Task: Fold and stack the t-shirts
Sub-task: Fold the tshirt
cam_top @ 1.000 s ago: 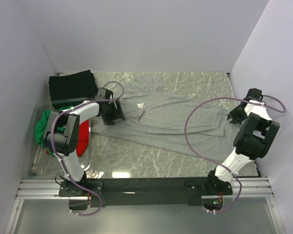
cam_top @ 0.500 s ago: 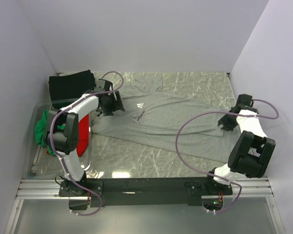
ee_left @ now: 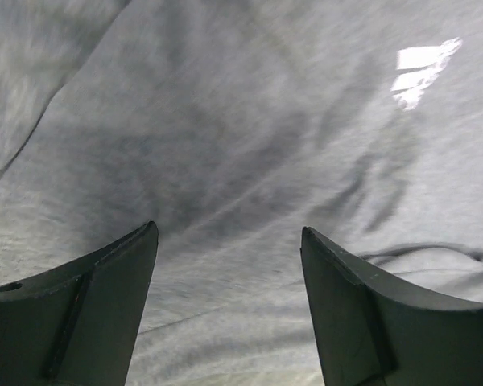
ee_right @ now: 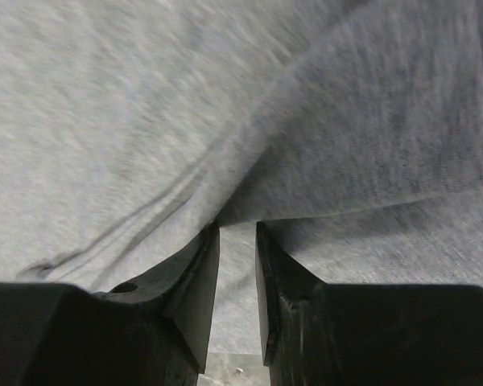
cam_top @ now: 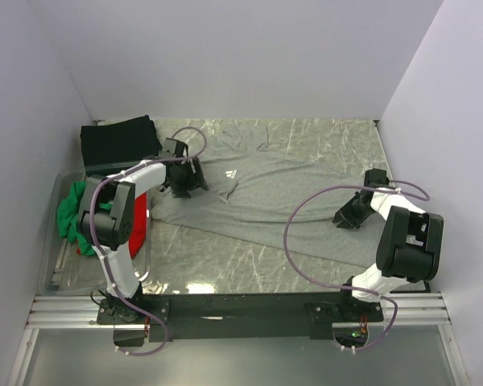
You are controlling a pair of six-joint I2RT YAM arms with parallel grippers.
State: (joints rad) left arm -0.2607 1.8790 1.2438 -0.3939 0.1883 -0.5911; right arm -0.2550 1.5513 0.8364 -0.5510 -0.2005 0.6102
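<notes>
Large heather-grey short-sleeved cotton t-shirt spread out but rumpled over the middle and far part of the marbled grey table, reaching from near the left edge almost to the right edge. Near border of the cloth slanting from the left side down toward the near right corner. Small white chest logo face up, left of the shirt's middle. Low wrinkles and folds across much of the cloth.

Left gripper low over the shirt's left part, just beside the logo; jaws spread wide, only grey cloth below the gap, nothing held. Right gripper down on the shirt's right end, near the right edge of the table; fingers standing nearly together, a raised fold of cloth ending right at the narrow gap; pinched or merely touched, impossible to tell.

Folded black t-shirt at the far left corner, close beside the grey one. Green t-shirt and red t-shirt bunched together in a clear plastic bin along the left edge, the red one partly hidden behind the left arm.

Broad strip of bare table along the near edge, between the cloth and the black base rail. Plain white walls close on the left, far and right sides
</notes>
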